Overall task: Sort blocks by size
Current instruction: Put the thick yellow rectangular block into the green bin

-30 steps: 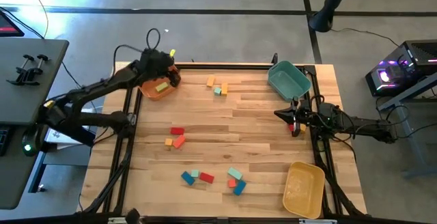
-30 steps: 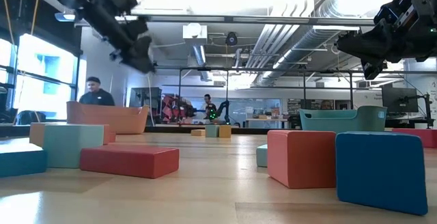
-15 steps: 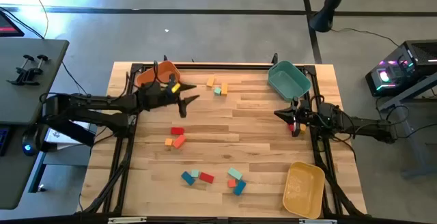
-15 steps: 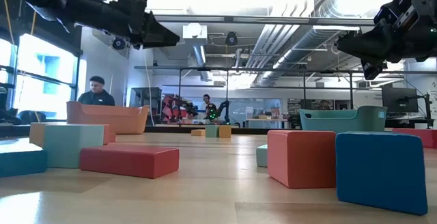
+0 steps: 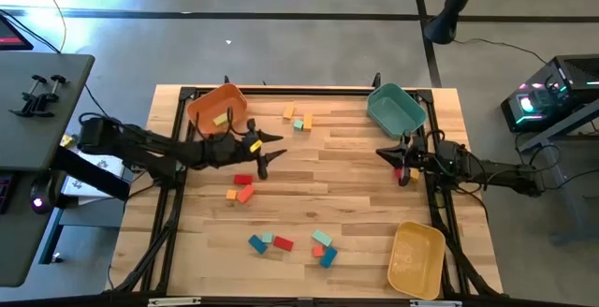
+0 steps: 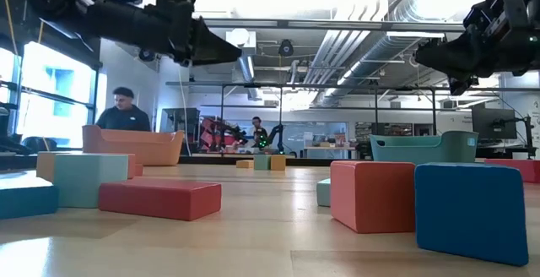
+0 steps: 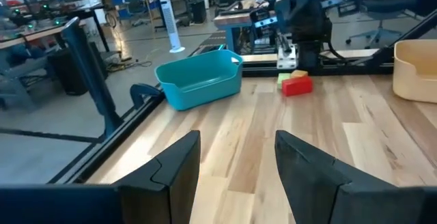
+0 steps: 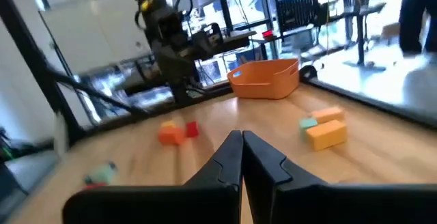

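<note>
Overhead, left gripper [image 5: 265,151] hangs above the table [image 5: 356,195], just past the orange bin [image 5: 217,109], fingers spread with bare wood between them; nothing held. A red block [image 5: 243,180] lies close beside it, with two orange blocks [image 5: 240,194] touching each other just beyond.

Right gripper [image 5: 382,153] sits at the table's right edge, near the teal bin [image 5: 396,109], fingers pressed together, empty. A red block [image 5: 401,175] with something yellow-green lies under that arm.

One yellow block [image 5: 221,119] lies inside the orange bin. Yellow bin [image 5: 417,258] at the near right corner.

Small far group between the orange and teal bins: orange, teal and yellow blocks [image 5: 298,119], close together.

Near edge, two clusters: blue, teal, red [image 5: 270,242], then teal, red, blue [image 5: 324,248], touching or nearly so.

Low view: red bar [image 6: 159,199], teal block [image 6: 83,179], red cube [image 6: 372,194] and blue cube [image 6: 469,209] in front, the last two side by side. A person [image 6: 123,111] stands behind the orange bin, beyond the table.
</note>
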You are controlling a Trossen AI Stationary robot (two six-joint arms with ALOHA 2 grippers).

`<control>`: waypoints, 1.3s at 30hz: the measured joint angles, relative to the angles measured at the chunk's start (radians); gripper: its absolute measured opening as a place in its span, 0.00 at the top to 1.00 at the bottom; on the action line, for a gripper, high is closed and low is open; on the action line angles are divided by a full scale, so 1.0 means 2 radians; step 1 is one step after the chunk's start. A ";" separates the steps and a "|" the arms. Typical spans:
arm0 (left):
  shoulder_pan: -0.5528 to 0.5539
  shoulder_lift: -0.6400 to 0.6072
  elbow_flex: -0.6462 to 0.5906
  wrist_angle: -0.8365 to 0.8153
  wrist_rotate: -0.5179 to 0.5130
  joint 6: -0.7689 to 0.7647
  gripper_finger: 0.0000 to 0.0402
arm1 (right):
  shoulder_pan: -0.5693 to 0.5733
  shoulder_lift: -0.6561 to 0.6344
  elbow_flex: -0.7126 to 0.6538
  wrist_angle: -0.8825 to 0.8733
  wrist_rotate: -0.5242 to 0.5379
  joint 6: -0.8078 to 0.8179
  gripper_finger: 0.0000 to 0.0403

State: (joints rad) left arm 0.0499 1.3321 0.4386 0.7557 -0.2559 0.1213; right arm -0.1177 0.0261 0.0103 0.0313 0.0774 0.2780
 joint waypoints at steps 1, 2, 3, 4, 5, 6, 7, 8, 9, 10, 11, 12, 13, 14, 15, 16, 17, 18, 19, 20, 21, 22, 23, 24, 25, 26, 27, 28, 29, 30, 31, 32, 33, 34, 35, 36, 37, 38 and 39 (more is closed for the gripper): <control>0.000 0.008 0.000 0.009 0.000 -0.003 0.57 | 0.000 0.000 0.000 0.007 0.001 0.030 1.00; 0.000 0.016 0.000 0.017 -0.001 -0.007 0.57 | 0.000 0.000 0.000 0.020 0.006 0.056 1.00; 0.000 0.024 0.000 0.028 -0.001 -0.011 0.57 | 0.000 0.000 0.000 0.037 0.017 0.074 1.00; 0.000 0.031 0.000 0.033 -0.001 -0.016 0.57 | 0.000 0.000 0.000 0.050 0.031 0.084 1.00; 0.000 0.037 0.000 0.036 -0.001 -0.017 0.57 | 0.000 0.000 0.000 0.058 0.037 0.087 1.00; 0.000 0.042 0.000 0.040 -0.001 -0.017 0.57 | 0.000 0.002 0.000 0.062 0.040 0.085 1.00; 0.002 0.045 0.000 0.043 -0.004 -0.015 0.57 | 0.000 0.004 0.000 0.065 0.043 0.078 1.00; 0.004 0.047 0.000 0.050 -0.010 -0.011 0.57 | 0.000 0.006 0.000 0.069 0.048 0.068 1.00; 0.006 0.048 0.000 0.058 -0.012 -0.005 0.57 | 0.000 0.009 0.000 0.075 0.058 0.059 1.00; 0.011 0.048 0.000 0.062 -0.012 0.005 0.57 | 0.000 0.013 0.000 0.079 0.071 0.054 1.00; 0.017 0.048 0.000 0.067 -0.011 0.017 0.57 | 0.000 0.018 0.000 0.084 0.086 0.049 1.00; 0.023 0.048 0.002 0.068 -0.011 0.029 0.57 | 0.000 0.025 0.000 0.091 0.105 0.037 1.00; 0.030 0.048 0.003 0.067 -0.010 0.038 0.57 | 0.000 0.031 0.000 0.098 0.121 0.022 1.00; 0.037 0.048 0.004 0.067 -0.009 0.045 0.57 | 0.000 0.040 0.000 0.110 0.136 0.004 1.00; 0.045 0.048 0.006 0.067 -0.009 0.049 0.57 | 0.000 0.049 0.000 0.123 0.148 -0.014 1.00; 0.054 0.048 0.007 0.067 -0.008 0.049 0.57 | 0.000 0.059 0.000 0.137 0.157 -0.031 1.00; 0.063 0.048 0.008 0.067 -0.008 0.049 0.57 | -0.001 0.070 0.000 0.154 0.160 -0.046 1.00; 0.072 0.048 0.008 0.067 -0.009 0.050 0.57 | -0.004 0.082 0.000 0.169 0.162 -0.057 1.00; 0.081 0.048 0.008 0.067 -0.009 0.051 0.57 | -0.008 0.095 0.000 0.183 0.162 -0.065 1.00; 0.089 0.048 0.008 0.067 -0.009 0.054 0.57 | -0.014 0.109 0.000 0.196 0.162 -0.073 1.00; 0.098 0.048 0.008 0.067 -0.009 0.055 0.57 | -0.021 0.124 0.000 0.206 0.163 -0.076 1.00; 0.106 0.048 0.008 0.067 -0.009 0.058 0.57 | -0.030 0.139 0.000 0.215 0.166 -0.078 1.00; 0.114 0.048 0.008 0.068 -0.009 0.060 0.57 | -0.041 0.156 0.000 0.225 0.167 -0.081 1.00; 0.122 0.048 0.008 0.070 -0.009 0.065 0.57 | -0.051 0.174 0.000 0.235 0.167 -0.082 1.00; 0.129 0.048 0.008 0.074 -0.009 0.074 0.57 | -0.063 0.192 0.000 0.248 0.167 -0.083 1.00; 0.136 0.048 0.008 0.083 -0.009 0.085 0.57 | -0.074 0.211 0.000 0.262 0.163 -0.083 1.00; 0.142 0.048 0.008 0.095 -0.009 0.098 0.57 | -0.085 0.230 0.001 0.273 0.156 -0.083 1.00; 0.149 0.048 0.008 0.106 -0.009 0.111 0.57 | -0.096 0.250 0.007 0.278 0.150 -0.083 1.00; 0.155 0.048 0.011 0.114 -0.008 0.120 0.57 | -0.106 0.269 0.016 0.281 0.144 -0.083 1.00; 0.160 0.048 0.015 0.118 -0.008 0.127 0.57 | -0.115 0.289 0.027 0.281 0.141 -0.087 1.00; 0.167 0.048 0.021 0.118 -0.008 0.130 0.57 | -0.124 0.308 0.039 0.281 0.137 -0.093 1.00; 0.173 0.048 0.027 0.117 -0.008 0.133 0.57 | -0.132 0.328 0.053 0.280 0.134 -0.097 0.99; 0.179 0.048 0.034 0.115 -0.008 0.133 0.57 | -0.140 0.349 0.069 0.279 0.128 -0.101 0.98; 0.184 0.048 0.040 0.114 -0.008 0.133 0.57 | -0.148 0.368 0.084 0.275 0.120 -0.104 0.96; 0.189 0.048 0.046 0.114 -0.008 0.133 0.57 | -0.156 0.389 0.102 0.269 0.111 -0.104 0.94; 0.194 0.048 0.051 0.114 -0.009 0.133 0.57 | -0.163 0.408 0.118 0.263 0.100 -0.105 0.91; 0.198 0.048 0.056 0.112 -0.009 0.133 0.57 | -0.168 0.428 0.132 0.256 0.087 -0.109 0.89; 0.202 0.048 0.059 0.110 -0.009 0.130 0.57 | -0.173 0.449 0.147 0.247 0.072 -0.118 0.86; 0.205 0.048 0.061 0.103 -0.008 0.126 0.57 | -0.177 0.470 0.160 0.238 0.057 -0.131 0.83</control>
State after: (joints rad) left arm 0.4598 1.4284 0.5601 0.9625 -0.2727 0.3735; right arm -0.4708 0.9660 0.3293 0.5079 0.1917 0.0165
